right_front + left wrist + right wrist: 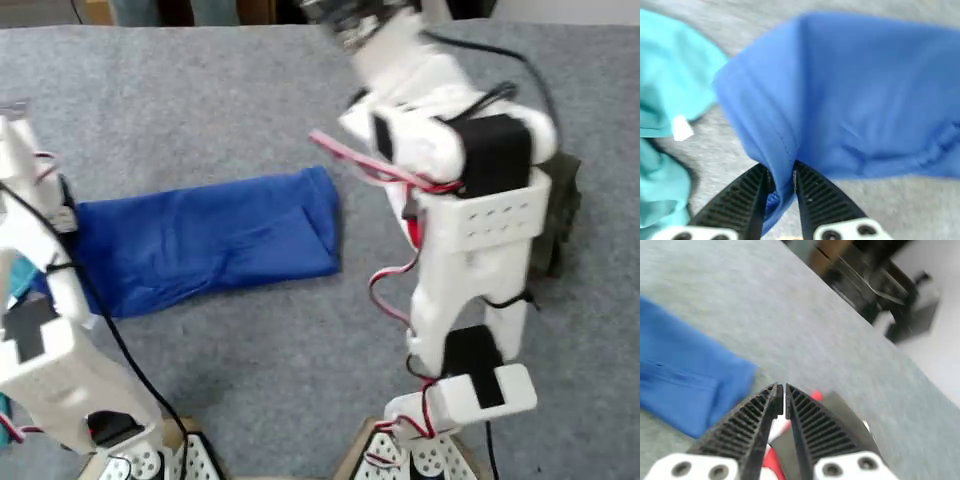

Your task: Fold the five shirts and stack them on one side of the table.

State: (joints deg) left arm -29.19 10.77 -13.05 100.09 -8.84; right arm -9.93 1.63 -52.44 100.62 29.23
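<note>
The ribbed black fingers [812,195] of the left gripper [782,172] are clamped on a hemmed edge of the blue shirt [215,245], with cloth bunched between the pads. The left arm [45,340] rises along the table's left side. A teal shirt [670,75] lies crumpled just beside that pinched end.

The right gripper [781,390] has its tips pressed together with nothing between them (it hangs above the grey table [200,90], near the blue shirt's other end). The right arm [470,210] stands tall and bent, with dark green cloth [565,210] behind it at the table's right side.
</note>
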